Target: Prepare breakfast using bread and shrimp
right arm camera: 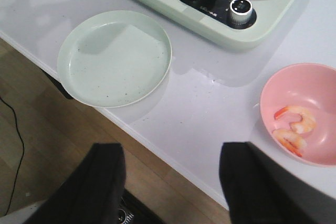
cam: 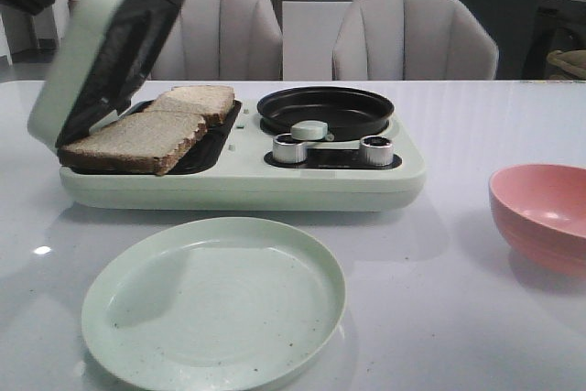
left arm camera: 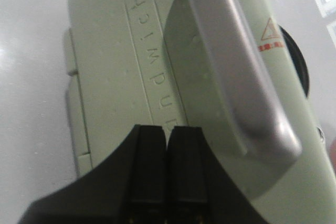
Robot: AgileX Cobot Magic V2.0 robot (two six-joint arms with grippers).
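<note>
My left jaws (left arm camera: 165, 169) were closed on the sandwich maker's lid (left arm camera: 136, 77), beside its silver handle (left arm camera: 236, 61). My right jaws (right arm camera: 170, 182) stood wide apart and empty, held off the edge of the surface (cam: 439, 299) over the floor.

As I judged it, the work was barely begun. The lid (cam: 101, 43) was tilted partway up, and two slices of bread (cam: 137, 139) lay side by side on the dark press plate, one near the front and one (cam: 197, 100) behind it, their edges meeting. Nothing lay between or on top of them. The shrimp (right arm camera: 294, 127) were in the pink bowl (right arm camera: 315, 85), well apart from the appliance (cam: 247, 185); I counted two there, touching one another. The black pan (cam: 325, 109) on the right half of the appliance looked empty, and the pale green plate (cam: 212, 304) in front of it was bare. So the shrimp had yet to be cooked or moved, the sandwich yet to be assembled, and nothing was plated.

By count: two bread slices, two shrimp, one bowl, one plate, one pan, two silver knobs (cam: 289, 147) flanking the pan's handle.
</note>
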